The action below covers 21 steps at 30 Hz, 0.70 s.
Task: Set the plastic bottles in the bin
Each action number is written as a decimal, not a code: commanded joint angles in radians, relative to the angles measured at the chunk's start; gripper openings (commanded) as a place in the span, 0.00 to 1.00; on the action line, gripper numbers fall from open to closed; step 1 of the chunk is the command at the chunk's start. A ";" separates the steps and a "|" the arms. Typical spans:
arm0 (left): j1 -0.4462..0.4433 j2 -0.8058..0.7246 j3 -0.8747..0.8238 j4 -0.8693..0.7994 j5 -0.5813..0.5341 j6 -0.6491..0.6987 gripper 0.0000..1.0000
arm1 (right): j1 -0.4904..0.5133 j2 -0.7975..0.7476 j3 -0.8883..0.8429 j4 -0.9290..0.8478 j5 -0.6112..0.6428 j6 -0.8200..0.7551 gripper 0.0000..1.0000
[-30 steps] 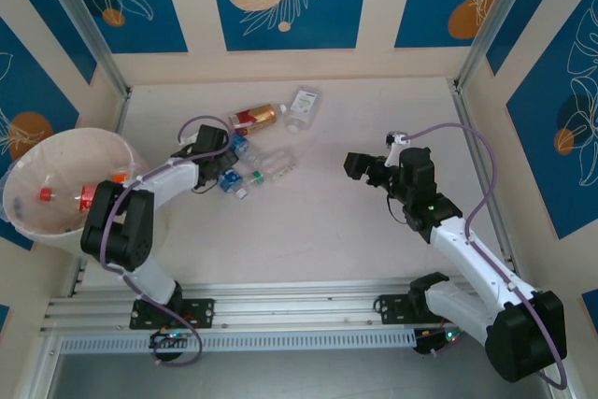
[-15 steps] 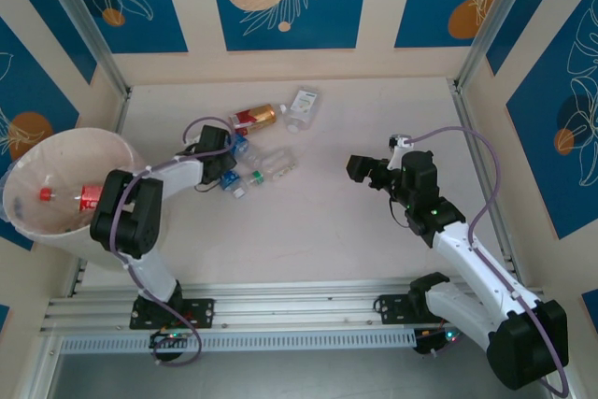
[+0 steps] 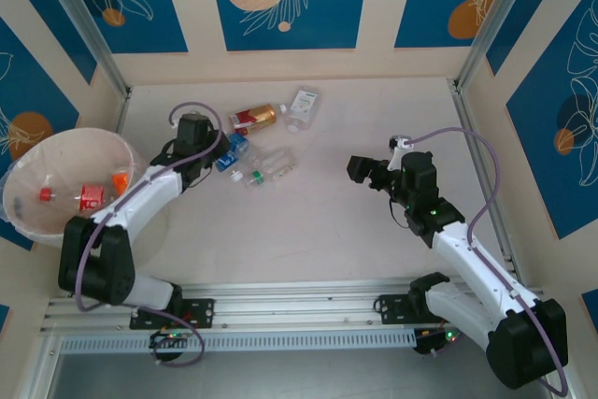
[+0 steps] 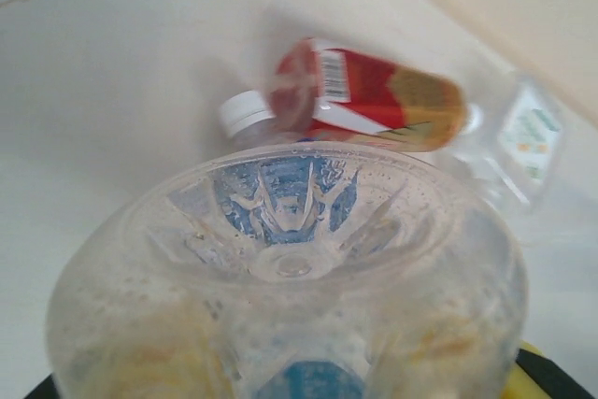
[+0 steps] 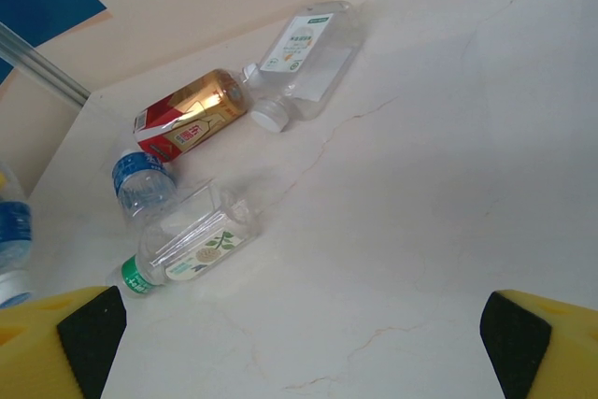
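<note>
Bottle pick, left side. Left gripper [image 3: 204,152] is clenched on a clear bottle with a blue label [image 4: 290,296]; in the left wrist view its ribbed base faces the lens. In the right wrist view the same bottle sits at the left edge.

Change since one second ago: the jaws then stood wide around this bottle as it lay on the table [image 3: 355,240], at the 6 o'clock end of the cluster. That spot is now bare. The gripper has closed and risen.

The bin stands at 9 o'clock on the table. Inside it we see a red-labelled bottle [image 3: 91,195], a red cap [image 3: 42,195] and an orange cap [image 3: 120,179], placed much as before.

On the table between 11 and 12 o'clock, unmoved:
- second blue-label bottle [image 3: 229,151], lying down
- green-capped clear bottle [image 3: 266,168], at 4 o'clock of it
- red and gold bottle [image 3: 257,117], farther back
- flat clear bottle with a white label [image 3: 302,105], just beside the red and gold one, at its 2 o'clock

Right gripper [image 3: 360,170] is released, jaws wide, holding nothing. It hangs at 3 o'clock of the cluster, well apart from every bottle. Over the second we see it barely shift.
</note>
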 commanded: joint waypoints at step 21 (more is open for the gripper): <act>0.007 -0.455 0.270 -0.261 0.045 0.249 0.35 | 0.003 0.076 0.008 0.081 -0.034 0.035 1.00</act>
